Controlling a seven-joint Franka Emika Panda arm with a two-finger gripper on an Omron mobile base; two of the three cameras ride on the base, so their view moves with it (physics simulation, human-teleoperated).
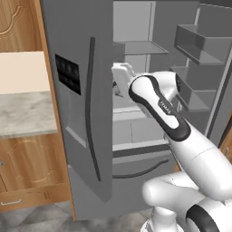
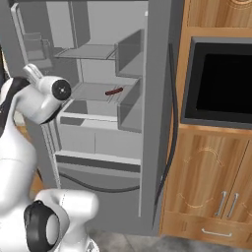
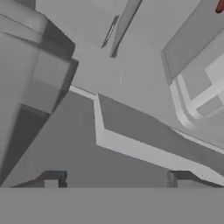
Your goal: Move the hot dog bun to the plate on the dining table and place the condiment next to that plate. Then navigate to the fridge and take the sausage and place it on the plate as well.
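Reaching into the open fridge with the hand released, fingers spread, grasping nothing. Needing to swing toward the sausage lying near the middle shelf's front edge, approaching level.

Flat, even, rendered light throughout; no glare, no hard highlights apart from a soft sheen along the white arm. Inside the fridge, only gentle grey gradients: shelves pale on top, darker beneath, dimmest in the corners past the hand. Soft, diffuse shadow under the shelf ahead of the gripper, no sharp cast edges. Slightly soft and low in resolution all over, with stair-stepped edges along the door seams. Close surfaces beside the fingertips smeared into broad blurred grey planes in the hand view; lines there steeply skewed. Sausage small, dark, crisp enough against pale grey.
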